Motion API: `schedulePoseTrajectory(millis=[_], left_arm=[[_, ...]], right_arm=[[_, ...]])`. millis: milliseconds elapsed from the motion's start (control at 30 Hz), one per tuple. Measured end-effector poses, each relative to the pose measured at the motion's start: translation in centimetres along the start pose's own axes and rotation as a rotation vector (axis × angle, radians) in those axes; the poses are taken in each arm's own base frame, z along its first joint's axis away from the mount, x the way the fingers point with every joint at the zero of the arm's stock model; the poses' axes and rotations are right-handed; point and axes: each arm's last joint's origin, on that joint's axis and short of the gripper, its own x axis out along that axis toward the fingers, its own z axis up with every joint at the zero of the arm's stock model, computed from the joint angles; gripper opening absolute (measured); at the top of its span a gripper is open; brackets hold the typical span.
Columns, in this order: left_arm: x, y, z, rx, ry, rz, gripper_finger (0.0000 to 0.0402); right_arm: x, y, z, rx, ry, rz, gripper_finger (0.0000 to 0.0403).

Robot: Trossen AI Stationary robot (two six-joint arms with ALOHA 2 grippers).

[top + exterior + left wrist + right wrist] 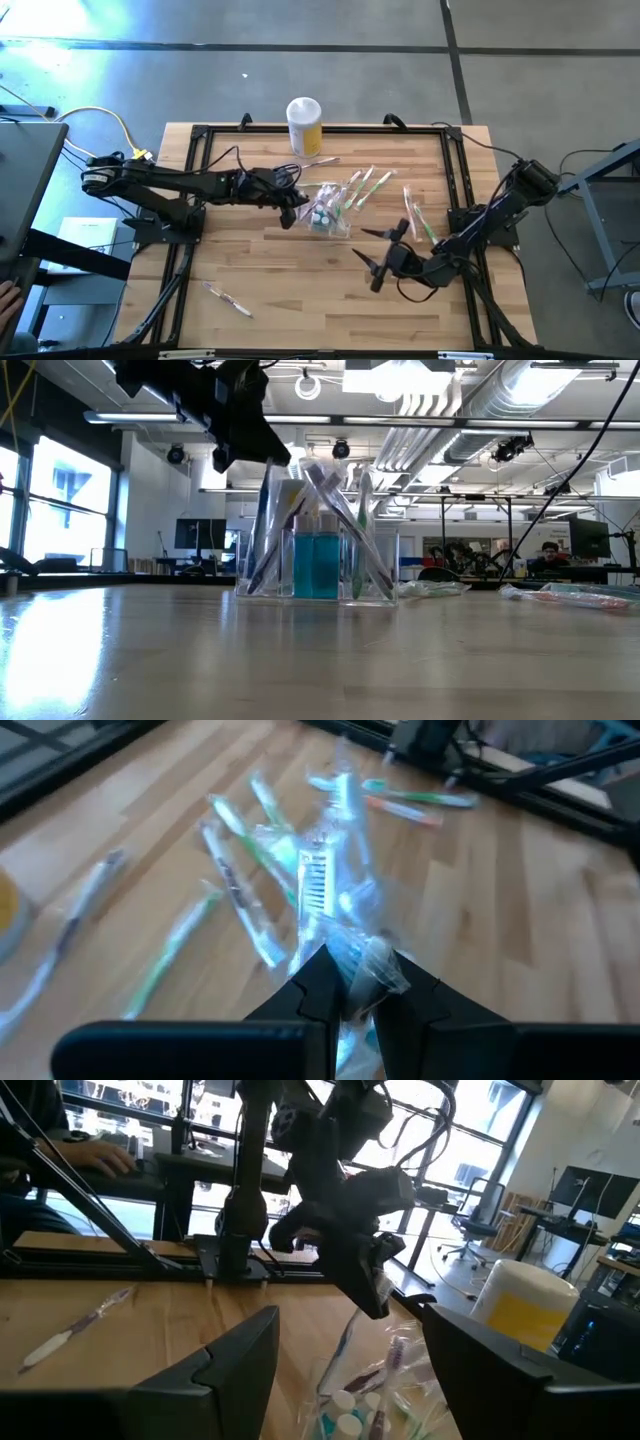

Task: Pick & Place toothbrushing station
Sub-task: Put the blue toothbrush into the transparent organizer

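The toothbrushing station (326, 213) is a clear container standing upright on the wood near the table's middle. It holds blue bottles (316, 563) and several wrapped toothbrushes. My left gripper (294, 207) hangs at the station's left side, above its rim (300, 482), nearly shut on the clear wrapper of one toothbrush. My right gripper (376, 254) stands open to the right of the station and nearer the front edge. It points at the station and has nothing between its fingers (245, 1355). My left gripper pinches the crinkled top end of a toothbrush's clear wrapper (372, 970) between its two fingertips. The fingers come slanting down from the table's left. The wrapped toothbrush (347, 1345) hangs tilted below them, its lower end inside the station.
A yellow jar with a white lid (304, 122) stands at the far edge. Loose wrapped toothbrushes lie behind the station (366, 184) and to its right (416, 216), and one lies near the front left (228, 298). A black frame (196, 150) borders the table.
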Motion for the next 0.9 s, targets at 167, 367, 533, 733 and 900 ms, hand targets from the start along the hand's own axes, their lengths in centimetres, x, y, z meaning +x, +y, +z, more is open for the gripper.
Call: schedulePoseTrajectory(millis=[167,367,533,733,900], left_arm=[[-0.2,-0.2,0.6,-0.031,-0.013,-0.005,0.0042],[0.0,0.1,-0.1,-0.009,0.055,0.050,0.0053],[0.7,0.2,-0.4,-0.006,0.061,0.068,0.0114],[0.6,0.1,-0.1,-0.010,0.037,0.056,0.0200],[0.1,-0.2,0.7,0.022,0.019,0.051,0.0224]], right_arm=[[0.5,-0.2,-0.1,-0.004,0.000,0.012,0.0240],[1.0,-0.3,-0.1,-0.008,-0.002,0.033,0.0240],[1.1,-0.4,-0.2,-0.011,-0.001,0.037,0.0240],[1.1,-0.4,-0.2,-0.013,-0.001,0.036,0.0240],[1.1,-0.4,-0.2,-0.014,0.000,0.036,0.0240]])
